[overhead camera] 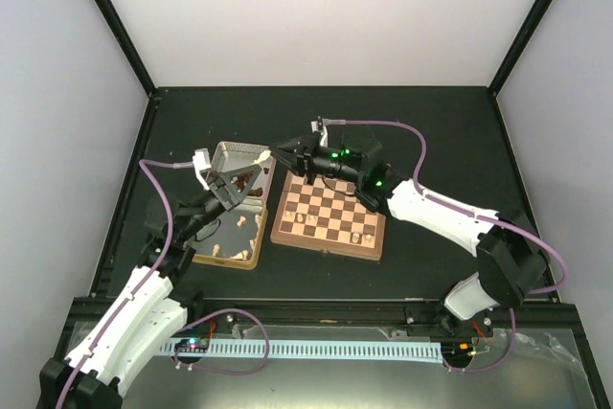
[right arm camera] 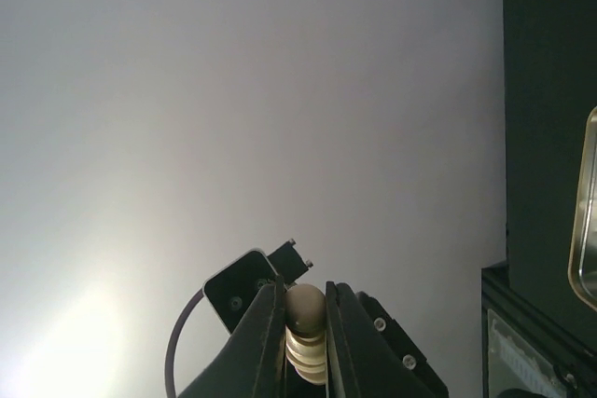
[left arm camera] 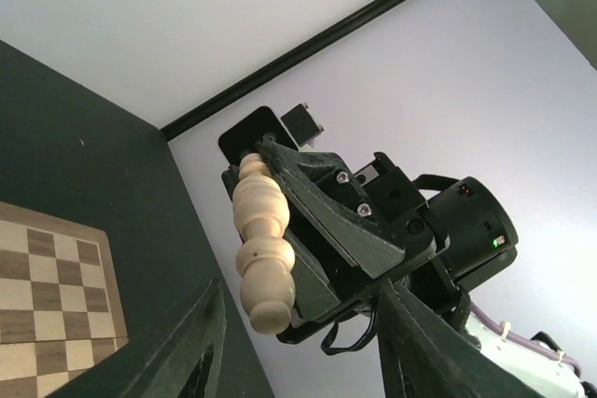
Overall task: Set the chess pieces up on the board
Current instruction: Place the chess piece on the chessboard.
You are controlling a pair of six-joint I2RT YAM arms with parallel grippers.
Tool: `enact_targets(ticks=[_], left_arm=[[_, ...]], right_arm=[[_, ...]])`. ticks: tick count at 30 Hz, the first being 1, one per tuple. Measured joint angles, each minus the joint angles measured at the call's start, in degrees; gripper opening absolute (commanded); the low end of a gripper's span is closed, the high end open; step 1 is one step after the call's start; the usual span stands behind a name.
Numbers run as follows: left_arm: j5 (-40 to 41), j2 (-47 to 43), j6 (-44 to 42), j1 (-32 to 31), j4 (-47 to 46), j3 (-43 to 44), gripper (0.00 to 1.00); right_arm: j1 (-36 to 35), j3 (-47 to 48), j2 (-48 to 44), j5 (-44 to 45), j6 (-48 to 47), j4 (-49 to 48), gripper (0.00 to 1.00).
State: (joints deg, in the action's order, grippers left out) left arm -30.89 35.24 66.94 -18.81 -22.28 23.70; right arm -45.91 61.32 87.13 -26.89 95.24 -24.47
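Note:
The chessboard (overhead camera: 330,210) lies mid-table with a few cream chess pieces (overhead camera: 305,220) on it; its corner shows in the left wrist view (left arm camera: 47,295). My right gripper (overhead camera: 276,151) reaches left past the board and is shut on a cream chess piece (overhead camera: 261,156), held in the air. The right wrist view shows the jaws of that gripper (right arm camera: 305,288) clamped on the piece (right arm camera: 305,309). My left gripper (overhead camera: 255,176) is open and empty just below it, over the tins. In the left wrist view my gripper (left arm camera: 300,291) stays wide open under the held piece (left arm camera: 261,240).
Two open metal tin halves (overhead camera: 235,162) sit left of the board; the nearer one (overhead camera: 251,258) holds several cream pieces (overhead camera: 239,223). A tin edge shows in the right wrist view (right arm camera: 588,221). Black frame posts and white walls surround the dark table.

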Motion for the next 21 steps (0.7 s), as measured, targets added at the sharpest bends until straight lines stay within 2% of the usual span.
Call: enact_targets(ticks=[6,15,21], left_arm=[[0.02,0.02,-0.04,0.0,0.33,-0.02,0.34],[0.07,1.31,-0.15,0.0,0.37,-0.02,0.32],[0.44,2.19,-0.37,0.0,0.35,0.0,0.19]], right_arm=[[0.31,-0.09,-0.59,1.27,-1.05,1.29,0.11],[0.35,-0.09,-0.87,1.31,-2.56,2.38,0.11],[0.35,-0.13,-1.09,1.27,-3.23,3.1,0.11]])
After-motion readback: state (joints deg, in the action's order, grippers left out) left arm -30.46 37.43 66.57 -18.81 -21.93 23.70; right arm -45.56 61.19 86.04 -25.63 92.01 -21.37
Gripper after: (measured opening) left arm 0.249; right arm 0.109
